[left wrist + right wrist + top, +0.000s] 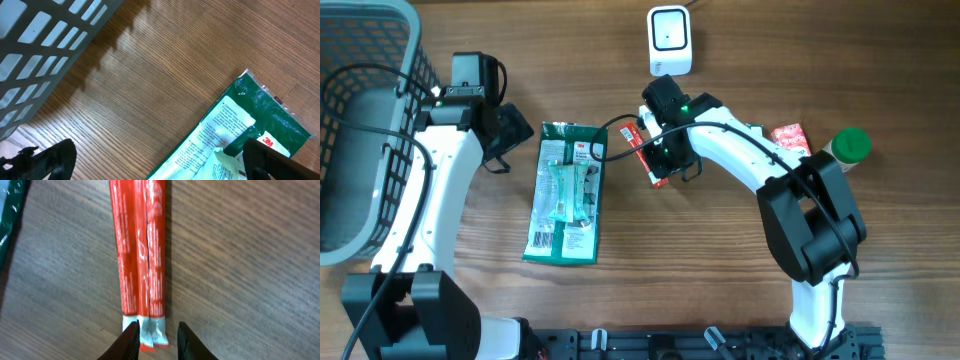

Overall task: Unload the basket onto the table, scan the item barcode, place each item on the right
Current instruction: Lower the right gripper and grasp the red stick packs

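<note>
Right gripper (157,339): tips pointed down at the table (720,270), jaws a narrow gap apart, not pressed together and not pinching anything.
In the gap: the white sealed end of the red stick packet (140,255) lies between the fingers (127,344). One finger overlaps the packet's edge. The other stands just clear of it, with a strip of bare wood between them.
Task's thing: the red stick packet lies flat on the table and runs straight away from the fingertips. It looks like two sticks side by side, touching along their length.
Just beside the hand: a green package (565,190) lies flat on the side towards the left arm, near the red packet but apart from it. Its dark green edge shows at the corner of the right wrist view.
Ahead of the hand: a white scanner (670,40) stands towards the far edge of the table, near the gripper but apart from it.
Behind the hand, by the right arm's elbow: a small red pack (788,137) and a green-lidded bottle (848,148), well apart from the gripper.
Left gripper (157,150): fingers spread wide and holding nothing, above the table at the far corner of the green package. One finger is over that corner.
Outer side of the left hand: a grey basket (365,60), close by.
</note>
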Robot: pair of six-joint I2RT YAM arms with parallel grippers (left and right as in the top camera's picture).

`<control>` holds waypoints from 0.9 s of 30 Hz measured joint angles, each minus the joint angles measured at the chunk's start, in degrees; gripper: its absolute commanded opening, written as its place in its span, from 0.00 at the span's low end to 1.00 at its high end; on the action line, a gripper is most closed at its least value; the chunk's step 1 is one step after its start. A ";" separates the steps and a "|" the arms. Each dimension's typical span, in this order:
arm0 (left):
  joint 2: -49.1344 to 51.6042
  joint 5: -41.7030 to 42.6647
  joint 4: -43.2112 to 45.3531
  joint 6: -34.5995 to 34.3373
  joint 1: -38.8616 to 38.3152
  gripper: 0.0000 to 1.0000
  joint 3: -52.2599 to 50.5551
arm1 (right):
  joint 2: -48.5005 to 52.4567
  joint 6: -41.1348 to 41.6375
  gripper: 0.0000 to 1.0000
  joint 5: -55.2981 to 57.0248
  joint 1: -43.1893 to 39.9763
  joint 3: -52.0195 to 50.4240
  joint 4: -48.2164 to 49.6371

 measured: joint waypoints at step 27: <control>0.00 0.00 0.00 0.00 0.02 1.00 0.00 | 0.00 1.90 0.27 -1.09 0.02 -2.97 3.65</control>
